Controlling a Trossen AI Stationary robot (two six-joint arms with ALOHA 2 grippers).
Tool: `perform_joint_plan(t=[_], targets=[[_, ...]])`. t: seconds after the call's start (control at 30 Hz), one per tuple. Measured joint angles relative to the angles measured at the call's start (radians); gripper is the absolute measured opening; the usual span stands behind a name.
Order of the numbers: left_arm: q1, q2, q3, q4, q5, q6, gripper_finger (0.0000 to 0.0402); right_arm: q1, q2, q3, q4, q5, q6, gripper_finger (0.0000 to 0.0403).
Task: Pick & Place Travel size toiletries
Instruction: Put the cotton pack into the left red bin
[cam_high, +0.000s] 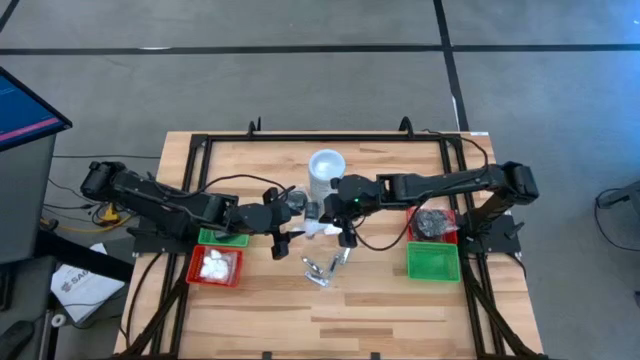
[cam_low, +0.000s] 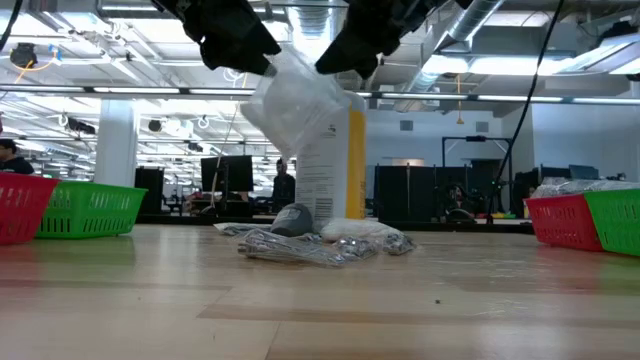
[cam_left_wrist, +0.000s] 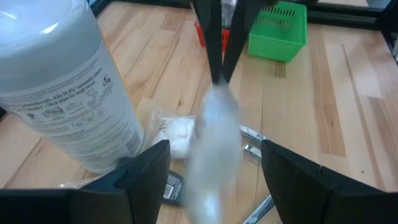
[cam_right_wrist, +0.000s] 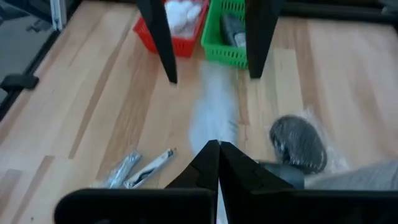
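A pale wooden worktop (cam_high: 370, 310) of planks, edged by a black frame, carries everything. Near its middle stands a tall white canister (cam_high: 325, 177) with a yellow label. Just before it lie silvery nail clippers, a round dark bundle in clear wrap (cam_right_wrist: 300, 142) and a white packet (cam_left_wrist: 175, 134). On one side sit a red tray (cam_high: 215, 267) and a green tray (cam_high: 222, 238); on the other side another red tray (cam_high: 434, 223) and green tray (cam_high: 433, 262).
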Motion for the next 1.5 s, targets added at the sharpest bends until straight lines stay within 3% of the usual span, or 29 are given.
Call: perform_joint_plan(t=[0.77, 0.93, 1.2, 1.5], targets=[[0.037, 0.025, 0.000, 0.166, -0.007, 0.029, 0.0198, 0.002, -0.057, -0.002, 0.013, 0.000, -0.038, 0.0000], [0.045, 0.025, 0.000, 0.169, -0.007, 0.030, 0.0156, 0.002, -0.057, -0.002, 0.016, 0.000, -0.039, 0.0000], [0.045, 0.025, 0.000, 0.173, -0.004, 0.082, 0.0016, 0.002, -0.057, -0.002, 0.016, 0.000, -0.054, 0.0000], [0.045, 0.025, 0.000, 0.176, -0.003, 0.087, 0.0001, -0.002, -0.056, -0.002, 0.013, 0.000, -0.055, 0.0000]])
